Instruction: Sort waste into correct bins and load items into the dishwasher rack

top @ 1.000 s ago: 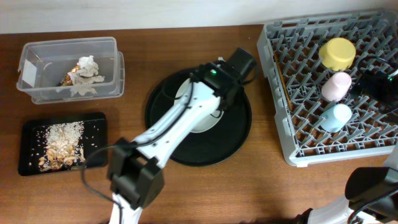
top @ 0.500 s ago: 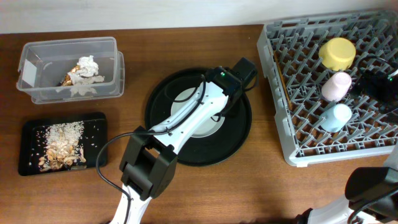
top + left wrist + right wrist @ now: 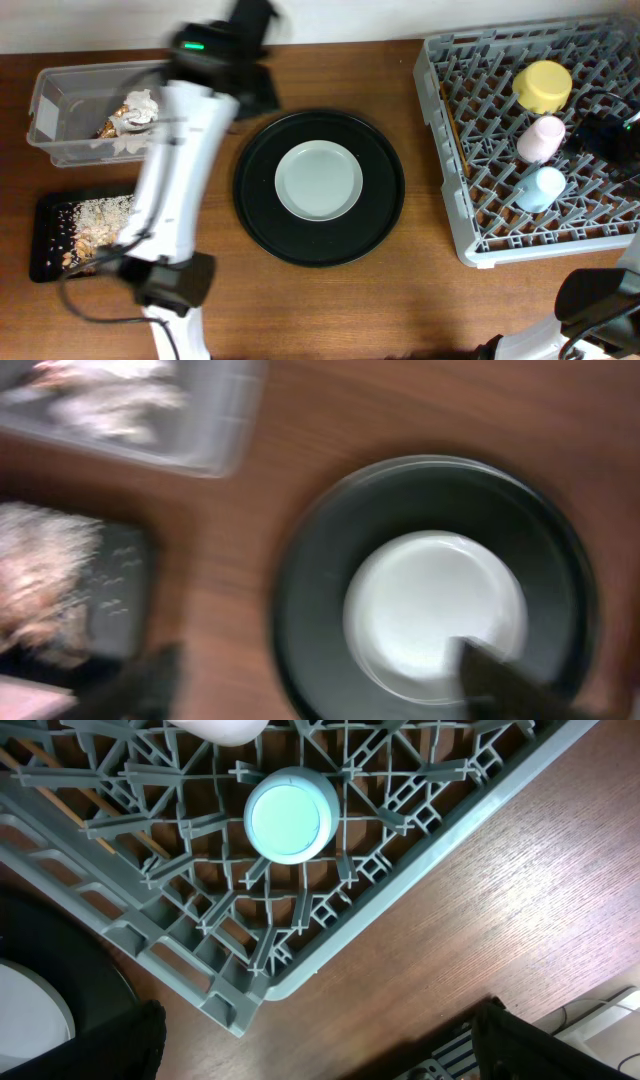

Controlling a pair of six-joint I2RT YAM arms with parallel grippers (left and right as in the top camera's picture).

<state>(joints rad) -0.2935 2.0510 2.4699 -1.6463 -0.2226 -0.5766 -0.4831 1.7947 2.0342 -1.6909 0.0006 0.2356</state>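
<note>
Brown wooden worktop [image 3: 400, 310] carries it all: above its back part the left fingers [image 3: 490, 672] stand spread and empty, blurred, near the clear tub [image 3: 60, 140] holding napkin [image 3: 142, 102] and wrapper [image 3: 110, 128], while the right fingers [image 3: 530, 1045] gape wide over a corner of the rack [image 3: 400, 850], above the blue cup [image 3: 290, 815]. The grey plate [image 3: 318, 180] lies flat in the middle of the round black tray [image 3: 262, 225], toward the robot and to the right of the left fingers, which I judge the nearer pair. The rack lies further right, beyond the tray.
</note>
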